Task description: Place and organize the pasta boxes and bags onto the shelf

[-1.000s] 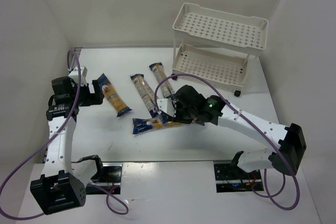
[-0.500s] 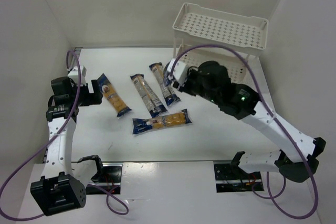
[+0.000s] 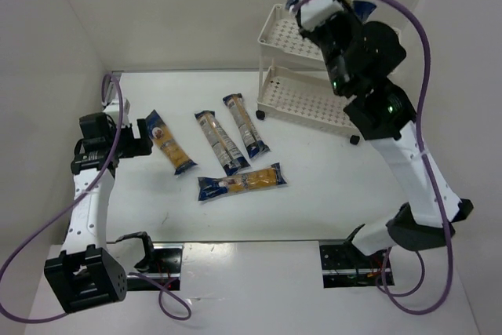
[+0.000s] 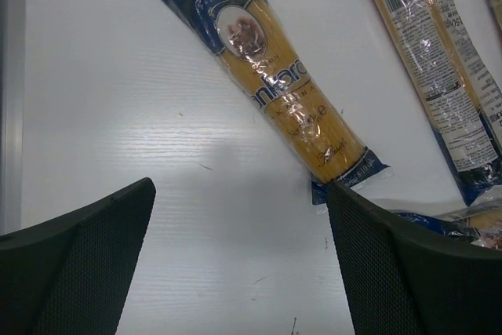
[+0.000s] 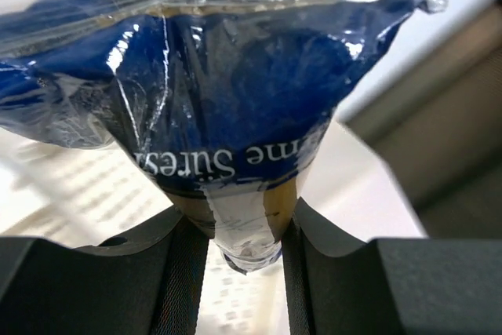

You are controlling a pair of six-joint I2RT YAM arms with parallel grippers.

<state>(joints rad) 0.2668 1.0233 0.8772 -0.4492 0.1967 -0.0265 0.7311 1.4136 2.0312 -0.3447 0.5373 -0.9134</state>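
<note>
Several long pasta bags with dark blue ends lie on the white table: one at the left [image 3: 169, 143], two side by side in the middle [image 3: 218, 140] [image 3: 245, 125], one crosswise nearer me [image 3: 239, 182]. My right gripper [image 3: 323, 7] is raised high over the top tier of the cream two-tier shelf [image 3: 269, 30] and is shut on another pasta bag [image 5: 235, 107], gripping it [image 5: 239, 249] near a blue end. My left gripper [image 3: 146, 137] is open and empty, low over the table [image 4: 239, 249], just short of the left bag [image 4: 274, 76].
White walls close in the table at the left, back and right. The shelf stands at the back right on small black wheels [image 3: 354, 139]. Purple cables run along both arms. The left wrist view shows a second bag [image 4: 439, 76] to the right.
My right arm has lifted a pasta bag from the table's middle up and to the right, to high above the shelf's top tier. The left arm has barely moved.
</note>
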